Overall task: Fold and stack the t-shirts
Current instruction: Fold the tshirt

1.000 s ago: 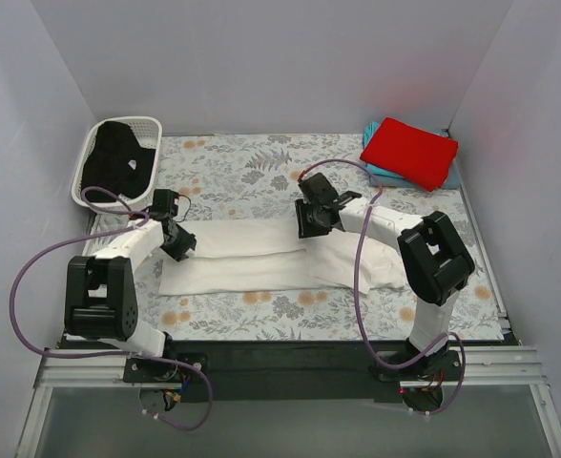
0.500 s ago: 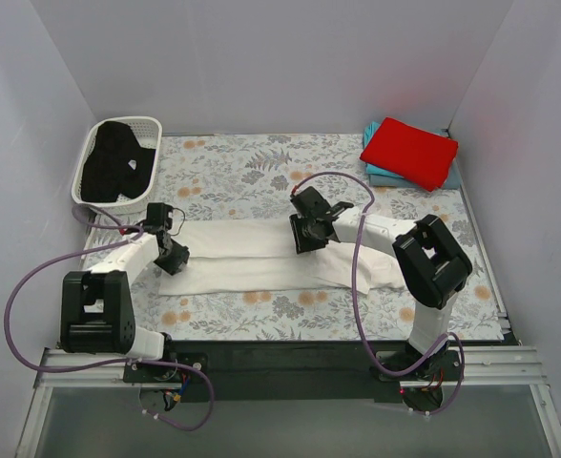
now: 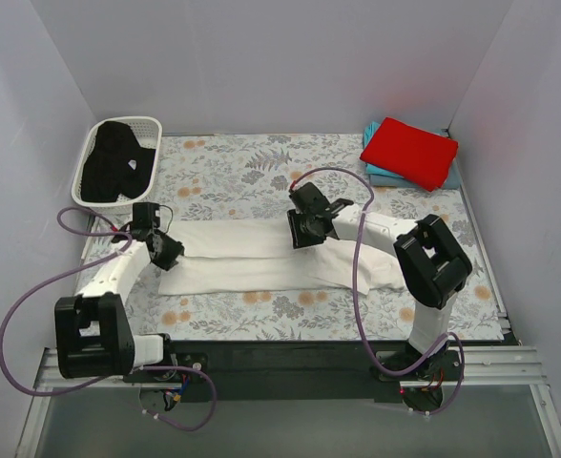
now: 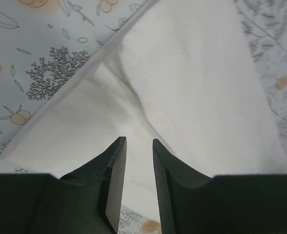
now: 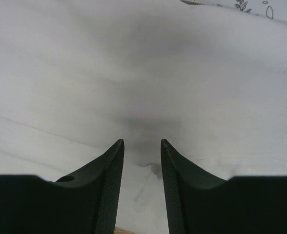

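The white t-shirt [image 3: 252,256] lies on the floral table cloth, folded into a long strip across the middle; its black print is hidden. My left gripper [image 3: 166,250] is at the strip's left end, its jaws a little apart and empty over the cloth [image 4: 192,87]. In the left wrist view the left gripper [image 4: 137,141] is just above a fold. My right gripper [image 3: 300,229] is over the strip's middle, open and empty. In the right wrist view the right gripper [image 5: 142,141] hangs close above the white cloth [image 5: 143,63]. A folded red t-shirt [image 3: 409,153] lies on a teal one [image 3: 381,176] at the back right.
A white lattice basket [image 3: 128,122] at the back left holds the black t-shirt [image 3: 118,162]. White walls close in the table on the left, back and right. Purple cables loop from both arms.
My left gripper has barely moved at the white t-shirt's left end. My right gripper has shifted slightly toward the front over the shirt's middle.
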Controlling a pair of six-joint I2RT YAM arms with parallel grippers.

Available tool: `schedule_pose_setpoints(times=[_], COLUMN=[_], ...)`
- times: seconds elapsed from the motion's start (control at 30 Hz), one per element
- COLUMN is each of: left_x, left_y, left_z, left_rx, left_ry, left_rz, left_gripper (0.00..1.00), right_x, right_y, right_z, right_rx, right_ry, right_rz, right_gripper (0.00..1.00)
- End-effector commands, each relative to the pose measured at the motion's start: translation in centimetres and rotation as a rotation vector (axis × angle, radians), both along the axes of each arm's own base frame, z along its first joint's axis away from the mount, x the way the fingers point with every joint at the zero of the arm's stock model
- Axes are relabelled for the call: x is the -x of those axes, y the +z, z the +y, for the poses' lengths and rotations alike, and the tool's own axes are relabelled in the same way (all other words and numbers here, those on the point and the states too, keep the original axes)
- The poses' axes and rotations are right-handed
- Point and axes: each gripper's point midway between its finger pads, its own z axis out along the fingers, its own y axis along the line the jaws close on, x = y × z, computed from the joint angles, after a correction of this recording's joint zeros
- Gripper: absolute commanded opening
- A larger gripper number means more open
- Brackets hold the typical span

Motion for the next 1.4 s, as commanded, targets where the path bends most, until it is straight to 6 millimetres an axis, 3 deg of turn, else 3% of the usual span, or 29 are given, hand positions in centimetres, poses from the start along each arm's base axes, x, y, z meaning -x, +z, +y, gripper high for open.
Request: schedule_pose_setpoints(times=[0.0, 0.03, 0.1, 0.23, 0.27, 0.43, 0.57, 0.67, 0.8, 0.97, 1.03, 1.13, 1.17, 1.23, 1.33, 1.37], left_x=[-2.1, -2.2, -2.6, -4.2, -4.6, -5.8, -4.7, -2.3, -0.2, -1.0, -2.2, -4.4, -5.6, -6.0, -6.2, -6.6], left_y=[5.7, 6.8, 7.7, 6.4, 5.1, 3.9, 1.0, -1.6, -2.9, -2.9, -1.7, 2.3, 4.9, 7.3, 10.2, 10.7], left_z=[-1.0, -1.8, -1.4, 0.2, 0.4, 2.9, 3.3, 3.3, 3.7, 3.6, 3.2, 2.7, 1.8, 1.2, -1.1, -1.3], left_rx=[0.017, 0.043, 0.020, -0.027, -0.027, -0.111, -0.122, -0.124, -0.136, -0.125, -0.110, -0.104, -0.070, -0.078, -0.046, -0.048], left_ry=[-0.114, -0.149, -0.139, -0.051, -0.036, 0.120, 0.147, 0.168, 0.211, 0.193, 0.156, 0.076, 0.022, -0.052, -0.147, -0.167], left_rz=[-0.195, -0.238, -0.256, -0.212, -0.167, -0.096, 0.000, 0.081, 0.102, 0.104, 0.078, -0.047, -0.138, -0.206, -0.296, -0.314], left_gripper=[0.27, 0.28, 0.28, 0.21, 0.19, 0.16, 0.11, 0.09, 0.08, 0.08, 0.08, 0.09, 0.13, 0.16, 0.20, 0.20], right_x=[-2.0, -2.3, -2.7, -2.8, -2.8, -1.5, -0.6, 0.0, 0.4, 0.2, 0.1, 0.3, 0.1, 0.7, 0.8, 1.2], right_y=[5.7, 6.5, 8.1, 9.0, 9.4, 7.6, 6.5, 5.8, 5.2, 4.8, 4.8, 5.1, 5.6, 5.2, 5.8, 5.7], right_z=[1.1, 0.8, 0.0, -2.0, -2.3, -3.5, -4.8, -5.9, -7.1, -8.5, -9.4, -11.1, -11.9, -13.0, -14.5, -14.8], right_rx=[-0.081, -0.085, -0.092, -0.101, -0.108, -0.087, -0.071, -0.059, -0.053, -0.055, -0.058, -0.066, -0.081, -0.079, -0.112, -0.123], right_ry=[-0.039, -0.057, -0.097, -0.171, -0.178, -0.178, -0.200, -0.215, -0.236, -0.262, -0.284, -0.340, -0.369, -0.402, -0.478, -0.492], right_rz=[-0.127, -0.146, -0.186, -0.205, -0.211, -0.166, -0.144, -0.136, -0.131, -0.119, -0.118, -0.128, -0.140, -0.132, -0.148, -0.142], right_gripper=[0.44, 0.45, 0.48, 0.49, 0.49, 0.49, 0.49, 0.49, 0.50, 0.50, 0.50, 0.57, 0.63, 0.74, 0.98, 0.98])
